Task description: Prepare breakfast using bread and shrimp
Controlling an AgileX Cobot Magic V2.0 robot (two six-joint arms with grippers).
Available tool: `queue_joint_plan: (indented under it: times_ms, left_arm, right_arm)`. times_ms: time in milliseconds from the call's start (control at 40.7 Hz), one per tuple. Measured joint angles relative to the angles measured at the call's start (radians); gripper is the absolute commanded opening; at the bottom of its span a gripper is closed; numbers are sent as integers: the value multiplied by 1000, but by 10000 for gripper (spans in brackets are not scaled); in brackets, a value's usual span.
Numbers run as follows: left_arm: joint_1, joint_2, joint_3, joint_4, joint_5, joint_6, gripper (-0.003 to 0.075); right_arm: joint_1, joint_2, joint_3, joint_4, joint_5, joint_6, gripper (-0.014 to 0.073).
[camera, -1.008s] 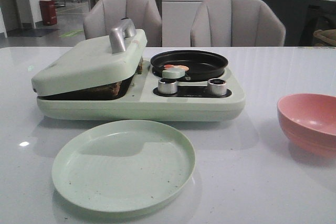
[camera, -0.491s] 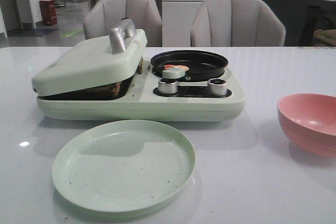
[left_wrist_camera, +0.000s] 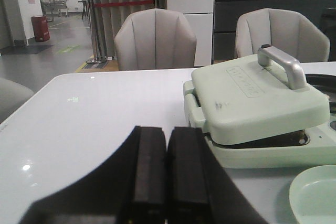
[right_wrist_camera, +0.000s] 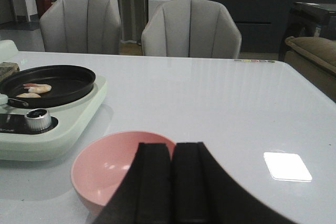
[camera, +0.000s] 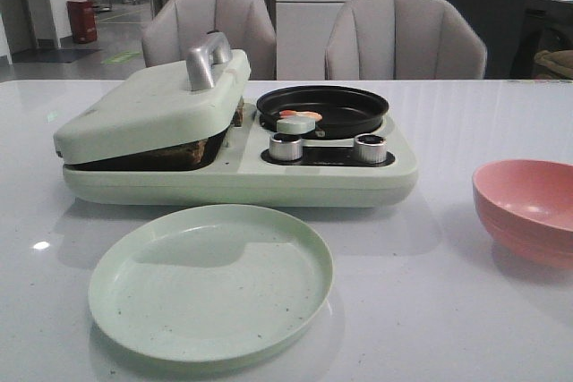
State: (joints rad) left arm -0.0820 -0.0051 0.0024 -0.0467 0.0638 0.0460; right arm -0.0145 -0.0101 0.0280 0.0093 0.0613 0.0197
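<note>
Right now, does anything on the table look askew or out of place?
The grill lid sits tilted, propped open on the bread beneath. Dark specks dot the green plate. Shrimp lie in the black pan. Nothing spilled.

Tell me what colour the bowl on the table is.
The bowl is pink, inside and out. It shows best in the front view.

Dim, soft indoor light; ceiling glare on the table (right_wrist_camera: 287,166).

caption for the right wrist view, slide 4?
Shut right gripper above pink bowl; shrimp in black pan.
</note>
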Motion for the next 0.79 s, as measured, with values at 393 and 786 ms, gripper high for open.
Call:
queue_joint_plan:
  times_ms: [393,786]
  left_arm:
    - [0,0,0,0,0,0,101]
    - [0,0,0,0,0,0,101]
  right_arm:
    - [0,0,0,0,-2,0,37]
    - [0,0,0,0,13,0,37]
